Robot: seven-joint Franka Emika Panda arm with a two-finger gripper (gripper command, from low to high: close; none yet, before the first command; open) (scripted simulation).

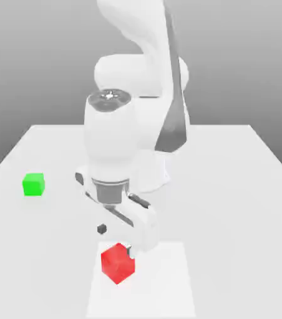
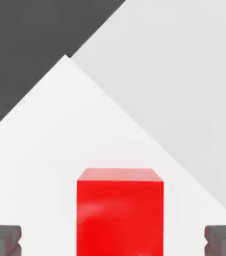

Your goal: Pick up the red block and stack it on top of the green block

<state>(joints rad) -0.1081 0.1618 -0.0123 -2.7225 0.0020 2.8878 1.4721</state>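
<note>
The red block (image 1: 117, 263) (image 2: 120, 212) rests on the white table (image 1: 231, 187) near its front edge, turned so a corner faces the exterior view. My gripper (image 1: 116, 240) (image 2: 113, 240) hangs just above it, open. In the hand view the dark fingertips (image 2: 4, 239) stand on either side of the cube, with white table showing in the gap on each side. Nothing is held. The green block (image 1: 34, 184) sits alone on the table, far off toward the exterior view's left and farther back.
The arm's white base (image 1: 153, 168) stands at the middle of the table, behind the gripper. A paler rectangular patch (image 1: 168, 280) marks the table's front, under the red block. Dark floor (image 2: 25, 50) lies past the table's edge.
</note>
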